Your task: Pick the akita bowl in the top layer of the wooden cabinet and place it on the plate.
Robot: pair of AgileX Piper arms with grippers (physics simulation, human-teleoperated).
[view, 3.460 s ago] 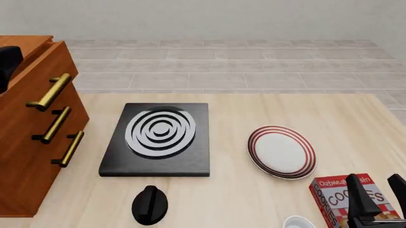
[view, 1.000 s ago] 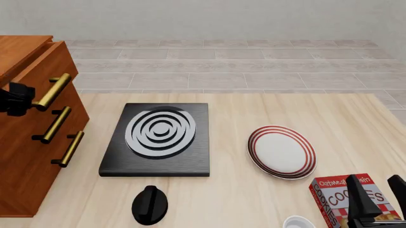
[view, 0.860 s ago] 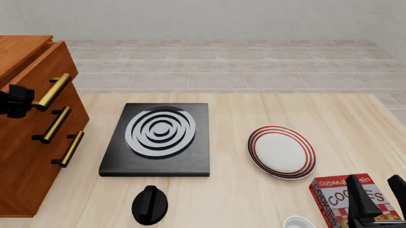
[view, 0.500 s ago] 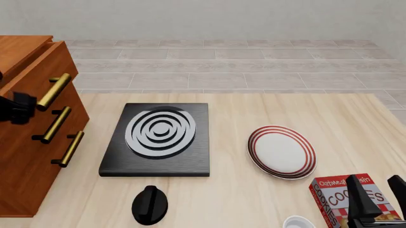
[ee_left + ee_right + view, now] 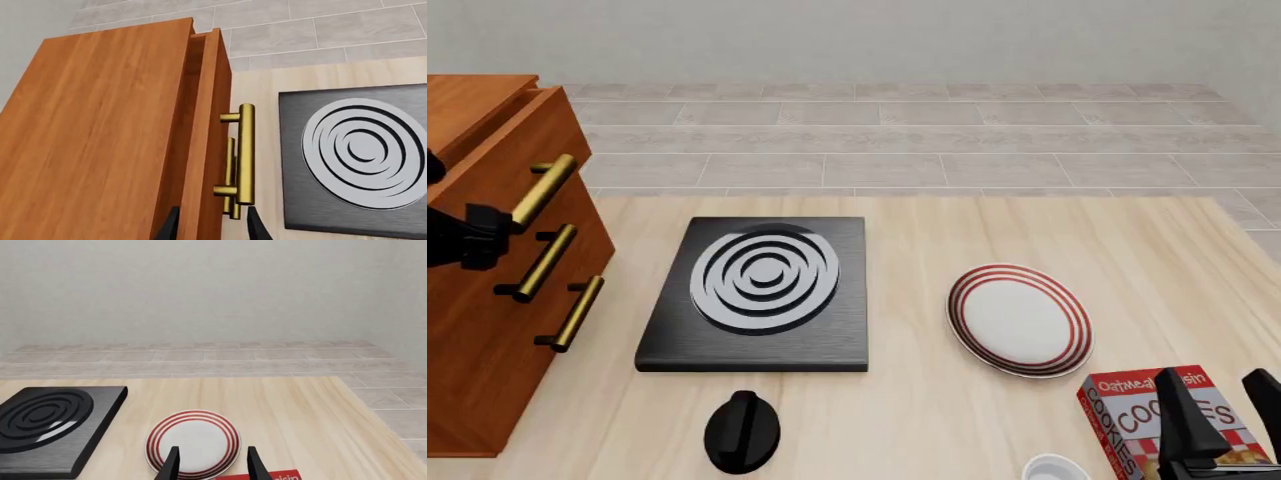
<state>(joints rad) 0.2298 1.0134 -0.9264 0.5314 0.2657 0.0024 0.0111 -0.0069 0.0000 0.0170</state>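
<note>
The akita bowl is not visible in any view; whether it sits inside the top layer [image 5: 217, 95] cannot be told. The left wrist view shows what the front view does not: the top layer stands slightly proud of the wooden cabinet [image 5: 100, 140], with a narrow dark gap between the drawer front and the cabinet body. Its brass bar handle [image 5: 245, 152] runs along the drawer front, and the handles of the lower drawers line up behind it.

In the front view the wooden cabinet [image 5: 487, 300] occupies the left edge of the table [image 5: 961, 410]. The left gripper [image 5: 474, 235] is level with the top layer, just beside the near end of the brass bar handle [image 5: 543, 192]. In the left wrist view the fingertips [image 5: 255, 225] stand apart, straddling the edge of the drawer front and the near end of the handle; contact cannot be confirmed.

The plate [image 5: 1018, 320] lies toward the right of the table; the right wrist view shows it [image 5: 193, 441] directly ahead of the right gripper [image 5: 212, 465], whose fingers are spread and hold nothing. The right gripper [image 5: 1221, 420] hovers at the near right corner of the table, above a red cookie box [image 5: 1154, 415]. A black stove slab [image 5: 761, 292] with white spiral rings lies at mid-table, a black knob [image 5: 742, 430] near the front edge, and a plain white bowl [image 5: 1054, 468] just beside the cookie box.
</note>
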